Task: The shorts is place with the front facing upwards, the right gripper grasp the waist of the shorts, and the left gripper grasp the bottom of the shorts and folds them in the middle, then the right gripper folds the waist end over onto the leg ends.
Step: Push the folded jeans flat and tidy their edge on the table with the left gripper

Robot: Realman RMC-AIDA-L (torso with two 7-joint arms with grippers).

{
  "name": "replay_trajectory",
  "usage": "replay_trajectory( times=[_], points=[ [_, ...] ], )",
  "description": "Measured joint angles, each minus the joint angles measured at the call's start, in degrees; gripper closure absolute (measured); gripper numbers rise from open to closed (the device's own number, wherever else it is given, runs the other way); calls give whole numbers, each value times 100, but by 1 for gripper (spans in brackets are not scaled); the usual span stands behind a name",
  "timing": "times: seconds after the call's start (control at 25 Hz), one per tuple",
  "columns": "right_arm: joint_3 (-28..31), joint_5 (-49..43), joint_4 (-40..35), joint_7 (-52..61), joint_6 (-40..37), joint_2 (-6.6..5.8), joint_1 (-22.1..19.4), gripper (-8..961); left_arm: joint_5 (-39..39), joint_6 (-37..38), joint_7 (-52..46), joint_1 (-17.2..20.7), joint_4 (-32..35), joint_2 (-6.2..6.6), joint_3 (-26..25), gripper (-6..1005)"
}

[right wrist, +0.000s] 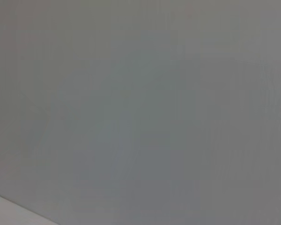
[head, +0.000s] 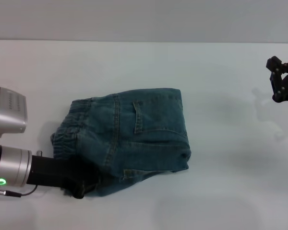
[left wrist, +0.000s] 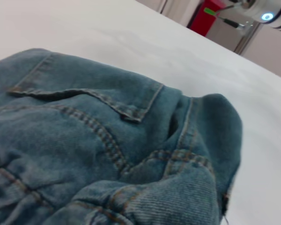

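Seemingly folded already, the shorts (head: 129, 136) lay as a compact denim bundle on the white surface (head: 216, 72) in my head view, left of centre, with the ruffled elastic waist (head: 67, 132) bunched at the bundle's left edge and a back pocket (head: 144, 115) facing up near its far side. My left claw (head: 79, 188) reached in low from the left, its black body lying at the near left corner of the bundle and its tip pressed into the denim there; the cloth hid the fingers, so I could not tell whether they were parted or pinched on fabric. My right claw (head: 281, 79) hung well apart from the shorts at the far right edge, raised above the surface, its black fingers looking parted and holding nothing. From my left wrist, the denim filled about half the view: stitched seams, a pocket flap (left wrist: 107, 96) and a rounded fold of cloth (left wrist: 220, 126) lying close before the camera, with bare white surface beyond and the other arm's cyan light (left wrist: 267, 17) far off; none of my own fingers showed. From my right wrist I saw only a plain grey expanse, with a paler strip at one corner.
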Motion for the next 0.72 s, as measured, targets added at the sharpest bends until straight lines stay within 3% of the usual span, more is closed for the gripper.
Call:
replay_trajectory(
  times=[0.32, 0.72],
  points=[
    [8, 0, 14, 0, 0, 0, -5, 955, -343, -405, 10, -10, -2, -4, -5, 1001],
    [45, 1, 18, 0, -1, 0, -2, 954, -665, -511, -8, 79, 199, 114, 80, 1001]
  ],
)
